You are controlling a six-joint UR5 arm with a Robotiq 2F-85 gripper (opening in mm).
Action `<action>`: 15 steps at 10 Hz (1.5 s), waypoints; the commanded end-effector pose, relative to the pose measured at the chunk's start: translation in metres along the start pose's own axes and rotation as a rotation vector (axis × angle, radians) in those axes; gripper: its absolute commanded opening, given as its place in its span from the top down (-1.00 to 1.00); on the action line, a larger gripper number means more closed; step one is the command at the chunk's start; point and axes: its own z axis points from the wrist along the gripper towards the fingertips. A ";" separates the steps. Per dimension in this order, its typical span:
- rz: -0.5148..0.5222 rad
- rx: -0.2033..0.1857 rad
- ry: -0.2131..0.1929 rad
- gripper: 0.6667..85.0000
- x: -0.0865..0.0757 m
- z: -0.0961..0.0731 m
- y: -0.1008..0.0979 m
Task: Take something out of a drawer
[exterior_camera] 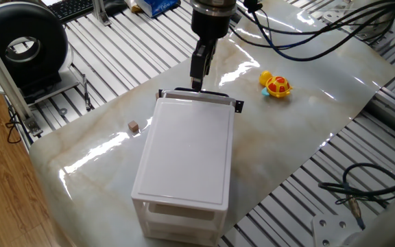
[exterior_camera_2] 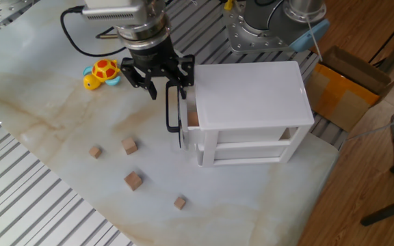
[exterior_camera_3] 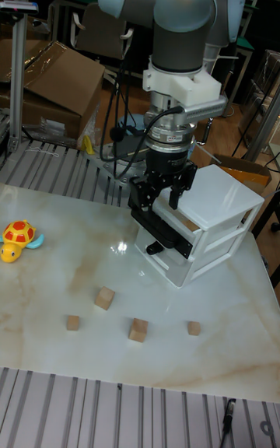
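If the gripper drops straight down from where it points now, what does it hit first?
Most likely the open top drawer. The gripper hangs open, fingers down, over the pulled-out gap, where a wooden block lies. Depth is unclear: one finger may land on the drawer's black front edge rather than inside.

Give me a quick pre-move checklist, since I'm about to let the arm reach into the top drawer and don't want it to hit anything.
1. Drawer pulled open: ok, but only by a narrow gap.
2. Something to take: ok, a wooden block shows inside the gap.
3. Gripper open and empty: ok, the fingers are spread with nothing between them.
4. Gripper lined up over the opening: cannot tell; it hangs above the drawer's front edge, and the views do not settle it.
5. Gap wide enough for the fingers: not ok, it looks too tight.
6. Loose blocks and toy turtle away from the drawer: ok.
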 end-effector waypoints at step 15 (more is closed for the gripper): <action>-0.004 0.037 -0.034 -0.34 -0.006 0.021 -0.002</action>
